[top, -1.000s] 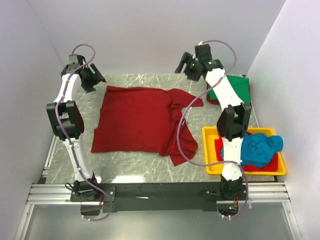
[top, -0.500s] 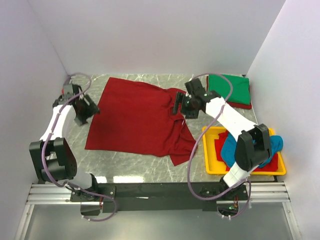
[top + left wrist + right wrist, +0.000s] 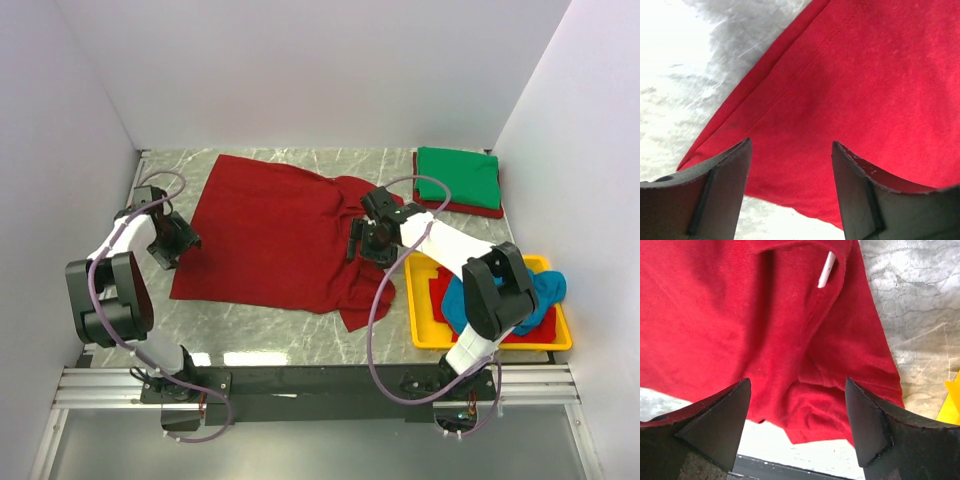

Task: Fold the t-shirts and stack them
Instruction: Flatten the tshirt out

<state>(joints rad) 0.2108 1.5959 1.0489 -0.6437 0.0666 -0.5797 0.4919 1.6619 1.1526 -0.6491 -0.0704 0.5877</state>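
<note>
Marble table (image 3: pixel 255 328); left end effector (image 3: pixel 790 147), right end effector (image 3: pixel 797 385) open, empty; red t-shirt (image 3: pixel 270 240) part-hidden.

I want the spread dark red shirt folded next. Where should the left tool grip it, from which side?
On the dark red shirt, likely the left edge beside the left tool, coming from the left. It lies flat there with a free hem to slip a finger under.

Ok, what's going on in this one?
Two arms are working on a dark red t-shirt spread on the table. The left claw hangs open at its left edge, the right claw open over its bunched right side; neither grips cloth. A folded green t-shirt sits at the far right, and a crumpled teal t-shirt lies in the yellow tray.
</note>
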